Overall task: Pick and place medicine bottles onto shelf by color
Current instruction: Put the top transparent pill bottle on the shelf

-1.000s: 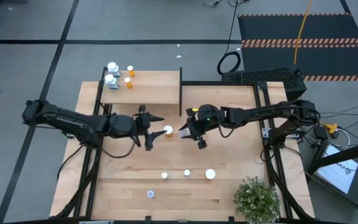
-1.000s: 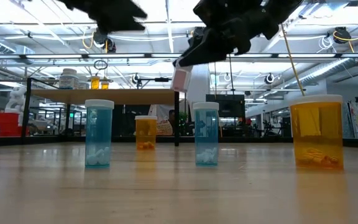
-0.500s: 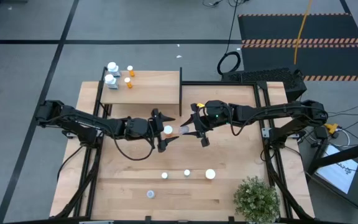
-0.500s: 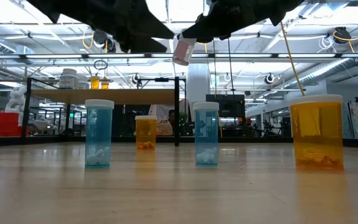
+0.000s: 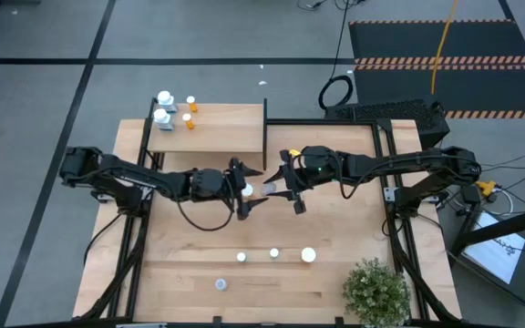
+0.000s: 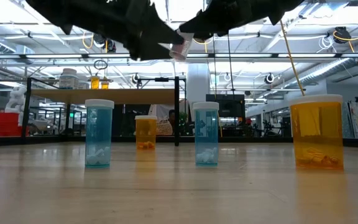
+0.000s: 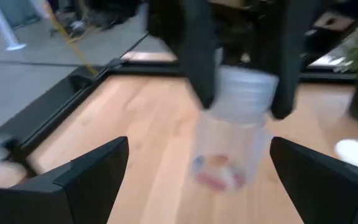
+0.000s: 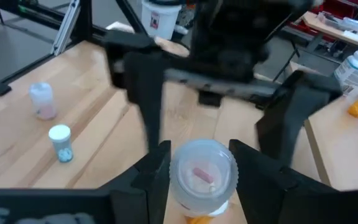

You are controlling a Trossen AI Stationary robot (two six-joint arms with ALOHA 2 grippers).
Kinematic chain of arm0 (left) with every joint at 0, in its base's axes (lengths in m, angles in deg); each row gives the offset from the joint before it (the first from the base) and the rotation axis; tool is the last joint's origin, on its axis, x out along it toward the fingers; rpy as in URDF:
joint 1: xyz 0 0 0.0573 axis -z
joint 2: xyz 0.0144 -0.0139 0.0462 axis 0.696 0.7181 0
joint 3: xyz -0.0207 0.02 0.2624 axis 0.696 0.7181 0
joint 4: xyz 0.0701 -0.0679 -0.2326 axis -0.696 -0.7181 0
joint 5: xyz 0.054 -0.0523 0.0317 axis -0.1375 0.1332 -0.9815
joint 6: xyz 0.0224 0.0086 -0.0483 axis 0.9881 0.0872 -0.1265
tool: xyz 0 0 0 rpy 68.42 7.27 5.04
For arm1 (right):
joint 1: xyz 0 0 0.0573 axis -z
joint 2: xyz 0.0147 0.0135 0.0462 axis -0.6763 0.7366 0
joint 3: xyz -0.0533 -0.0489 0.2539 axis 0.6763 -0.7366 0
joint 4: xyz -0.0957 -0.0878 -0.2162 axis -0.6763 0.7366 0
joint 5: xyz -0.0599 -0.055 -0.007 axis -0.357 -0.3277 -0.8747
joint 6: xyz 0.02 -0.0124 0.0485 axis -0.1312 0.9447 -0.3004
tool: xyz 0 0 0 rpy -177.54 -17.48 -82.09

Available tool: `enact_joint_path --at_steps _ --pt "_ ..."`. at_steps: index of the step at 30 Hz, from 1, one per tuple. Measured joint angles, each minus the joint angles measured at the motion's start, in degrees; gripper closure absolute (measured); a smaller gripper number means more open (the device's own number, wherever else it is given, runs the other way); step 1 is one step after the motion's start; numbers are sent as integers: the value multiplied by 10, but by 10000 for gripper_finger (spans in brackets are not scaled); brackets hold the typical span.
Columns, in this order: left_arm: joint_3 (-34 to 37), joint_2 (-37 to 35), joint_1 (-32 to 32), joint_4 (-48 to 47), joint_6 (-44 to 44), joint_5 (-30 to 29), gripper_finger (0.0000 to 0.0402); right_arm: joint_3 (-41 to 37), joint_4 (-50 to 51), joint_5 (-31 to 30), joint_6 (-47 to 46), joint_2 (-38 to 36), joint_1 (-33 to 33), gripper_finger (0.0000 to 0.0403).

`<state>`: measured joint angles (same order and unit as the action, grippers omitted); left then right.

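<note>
My right gripper (image 5: 282, 188) is shut on a clear medicine bottle (image 5: 268, 189) with pinkish pills, high over the table's middle. My left gripper (image 5: 255, 188) faces it from the left, open; its fingers (image 7: 98, 177) stand just short of the bottle's body on either side, without touching it. An orange bottle (image 5: 246, 189) stands on the table below the left gripper. The shelf (image 5: 221, 132) at the far left carries white bottles (image 5: 163, 106) and orange bottles (image 5: 190, 112). More bottles (image 5: 274, 254) stand near the front. My right gripper pinches the clear bottle's white cap end (image 7: 244, 93) between its two fingers (image 7: 197, 62). They come roughly level from the table's right. The body (image 7: 229, 149) juts out past the fingertips toward my left gripper. It is tilted and lifted well clear of the table.
A green potted plant (image 5: 376, 292) sits at the front right corner. The shelf's black upright panel (image 5: 264, 135) rises just beyond the grippers. In the low view two blue bottles (image 6: 99, 132) (image 6: 206, 133) and a large orange one (image 6: 316, 132) stand below the arms.
My left gripper has moved toward the table's right and sunk a little, closing in on the held bottle. My right gripper has risen with the bottle, which now hangs higher above the table.
</note>
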<state>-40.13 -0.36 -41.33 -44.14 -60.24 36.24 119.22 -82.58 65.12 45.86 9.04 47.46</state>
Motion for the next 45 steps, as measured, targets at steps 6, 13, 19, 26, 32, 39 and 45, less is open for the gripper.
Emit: enact_joint_path --at_steps 6,13,19,26,32,39,45 --pt "-6 29 -3 16 29 5 9 0 4 1 -3 0 0 255" --pt "-9 21 -3 17 31 4 9 0 14 2 4 0 0 255" --pt "-9 21 -4 13 35 3 9 0 19 8 13 0 -5 255" --pt "-9 14 -8 -12 30 8 9 0 25 30 23 0 -8 255" --pt "-8 -2 -3 -23 30 7 9 0 26 33 25 0 -8 255" --pt "-9 -15 0 -23 15 4 9 0 31 35 31 0 -9 255" --pt "-8 -19 -2 -40 13 3 9 -1 34 63 33 0 -10 255"
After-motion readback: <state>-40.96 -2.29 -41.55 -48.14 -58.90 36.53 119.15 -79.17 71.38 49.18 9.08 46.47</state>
